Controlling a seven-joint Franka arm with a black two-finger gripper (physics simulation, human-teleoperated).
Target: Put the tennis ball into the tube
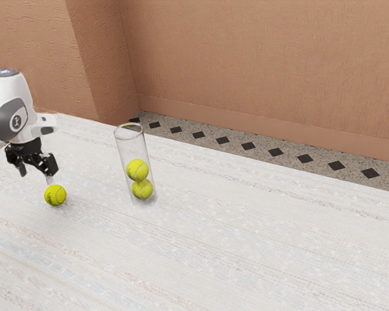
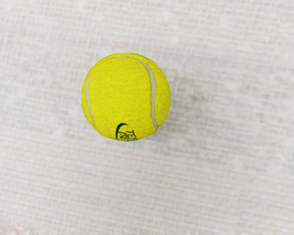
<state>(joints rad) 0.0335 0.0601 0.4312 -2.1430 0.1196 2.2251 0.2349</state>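
My gripper (image 1: 37, 175) hangs over the table with its two fingers spread apart and nothing held. Close below its fingertips, a little toward the exterior view's right, a loose yellow-green tennis ball (image 1: 55, 195) rests on the table. Seen from my hand, the same tennis ball (image 2: 124, 97) shows its white seams and a dark printed mark. A clear tube (image 1: 123, 150) stands upright with its round opening on top, off to the exterior view's right of the gripper. Inside it, a tennis ball (image 1: 137, 170) is stacked on another tennis ball (image 1: 142, 189).
A whitish, streaked table (image 1: 213, 240) extends around the ball and tube. Behind its far edge are a speckled floor (image 1: 230, 148) with dark diamonds and an orange-brown wall (image 1: 265, 71).
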